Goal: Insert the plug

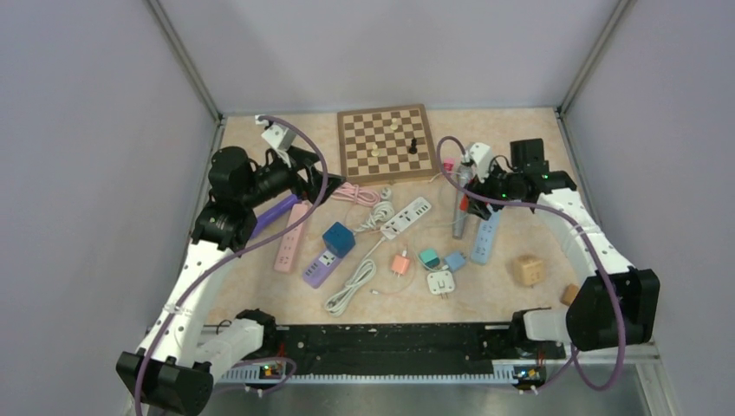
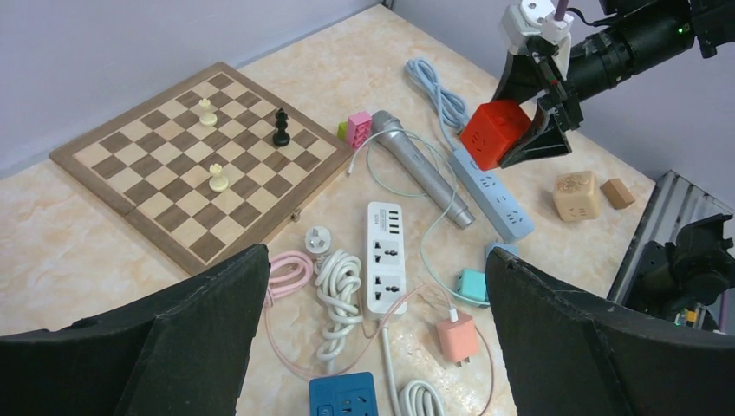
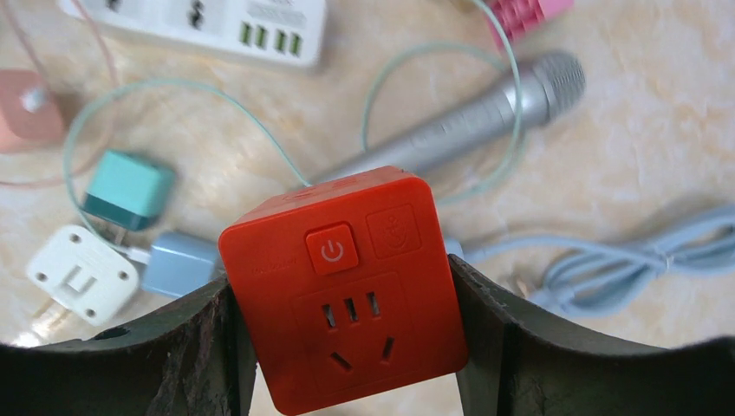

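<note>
Red socket cube (image 3: pixel 347 286) pinched in right fingers (image 3: pixel 555 355), held right of chessboard (image 1: pixel 386 160) | left fingers (image 2: pixel 598 347) spread, empty | insertion not yet done

pastels across a beige marbled table (image 2: pixel 87 251), and one bright red cube socket (image 3: pixel 347 286)
the chessboard (image 2: pixel 173 165) is checked in dark brown and cream, with one black piece (image 2: pixel 281 127) and cream pieces (image 2: pixel 206 111); the microphone (image 3: pixel 468 121) is silver; the white power strip (image 2: pixel 385 256) has green usb ports, the long strip (image 2: pixel 494 186) is pale blue, the far-left strip (image 1: pixel 291 236) pink; a deep blue cube (image 1: pixel 339 238) sits on a lilac strip (image 1: pixel 321 270); the chargers are salmon (image 2: pixel 458 336) and teal (image 3: pixel 128 189), the adapter (image 3: pixel 82 273) white, the small brick (image 2: pixel 358 128) hot pink, the far-right cube (image 2: pixel 576 195) tan with faint socket holes.
</note>
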`<state>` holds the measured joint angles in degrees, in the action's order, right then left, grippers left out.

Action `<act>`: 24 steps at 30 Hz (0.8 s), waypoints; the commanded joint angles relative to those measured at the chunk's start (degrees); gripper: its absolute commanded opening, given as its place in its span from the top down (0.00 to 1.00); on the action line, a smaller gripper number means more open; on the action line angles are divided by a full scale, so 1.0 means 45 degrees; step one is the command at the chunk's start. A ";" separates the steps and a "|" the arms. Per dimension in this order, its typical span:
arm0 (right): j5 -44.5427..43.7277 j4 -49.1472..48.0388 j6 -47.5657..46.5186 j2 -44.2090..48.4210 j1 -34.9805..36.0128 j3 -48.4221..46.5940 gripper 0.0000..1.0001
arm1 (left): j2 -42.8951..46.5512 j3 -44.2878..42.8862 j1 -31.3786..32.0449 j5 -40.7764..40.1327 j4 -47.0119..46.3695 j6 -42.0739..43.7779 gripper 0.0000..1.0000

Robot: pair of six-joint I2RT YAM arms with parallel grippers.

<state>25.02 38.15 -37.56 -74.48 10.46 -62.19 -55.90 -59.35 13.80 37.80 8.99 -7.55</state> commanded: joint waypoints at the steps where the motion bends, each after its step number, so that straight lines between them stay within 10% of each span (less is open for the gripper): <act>1: 0.0531 0.0161 -0.1409 -0.0075 -0.1862 0.0117 1.00 | 0.0264 0.0235 -0.0030 -0.0584 -0.0094 0.0261 0.01; 24: 0.1904 0.0211 -0.2664 -0.1555 -0.3481 0.1292 1.00 | 0.0748 0.1285 0.0144 -0.1210 -0.0429 0.0369 0.01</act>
<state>32.99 40.23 -47.92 -81.97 -4.80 -57.82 -53.69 -53.91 14.04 33.34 9.10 -7.03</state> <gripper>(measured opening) 0.658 0.986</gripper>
